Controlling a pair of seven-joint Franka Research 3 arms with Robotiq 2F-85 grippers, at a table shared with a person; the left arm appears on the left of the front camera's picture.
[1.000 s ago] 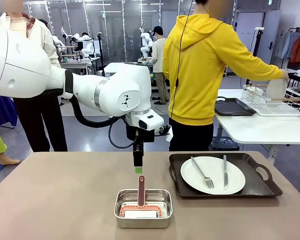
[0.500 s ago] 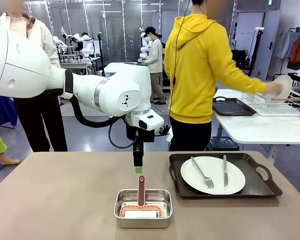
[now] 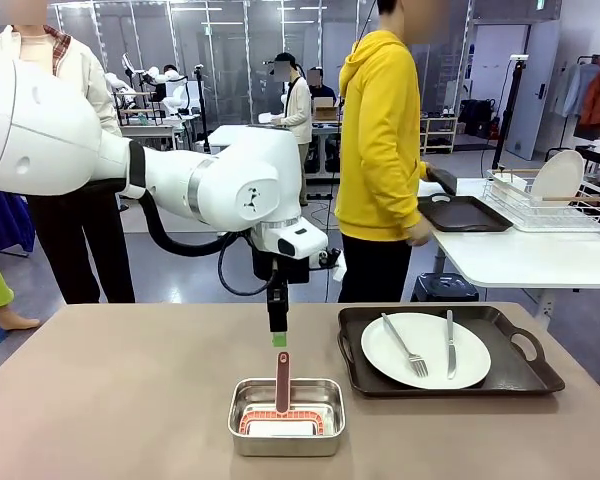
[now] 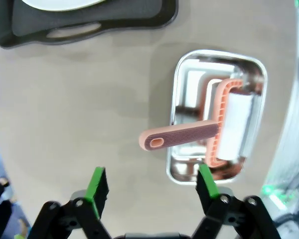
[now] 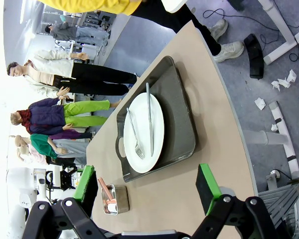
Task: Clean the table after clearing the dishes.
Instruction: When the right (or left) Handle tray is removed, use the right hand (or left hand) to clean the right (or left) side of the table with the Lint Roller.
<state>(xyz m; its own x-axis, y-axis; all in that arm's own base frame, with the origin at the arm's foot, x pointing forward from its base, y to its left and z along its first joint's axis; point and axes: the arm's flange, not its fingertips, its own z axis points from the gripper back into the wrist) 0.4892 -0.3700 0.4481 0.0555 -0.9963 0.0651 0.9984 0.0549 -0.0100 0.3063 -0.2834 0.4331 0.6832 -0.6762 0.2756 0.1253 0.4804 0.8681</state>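
Note:
On the taupe table (image 3: 110,400), a white plate (image 3: 425,350) with a fork (image 3: 405,345) and a knife (image 3: 450,343) rests on a dark handled tray (image 3: 520,375) at the right. My left gripper (image 3: 278,340) hangs open just above the pink handle of a lint roller (image 3: 282,380) lying in a steel pan (image 3: 286,432). In the left wrist view the left gripper (image 4: 152,184) is open, its green pads lower in the picture than the roller (image 4: 189,137), apart from it. My right gripper (image 5: 145,191) is open and empty, off the table's edge, looking at the plate (image 5: 144,134).
A person in a yellow hoodie stands beyond the far edge, a hand at a dark tray (image 3: 465,213) on the white side table. A wire rack (image 3: 540,205) there holds a white plate (image 3: 558,180). Other people stand at the back left.
The person has let go of the white plate in the rack and turned to the dark tray on the side table. My left arm has stayed put.

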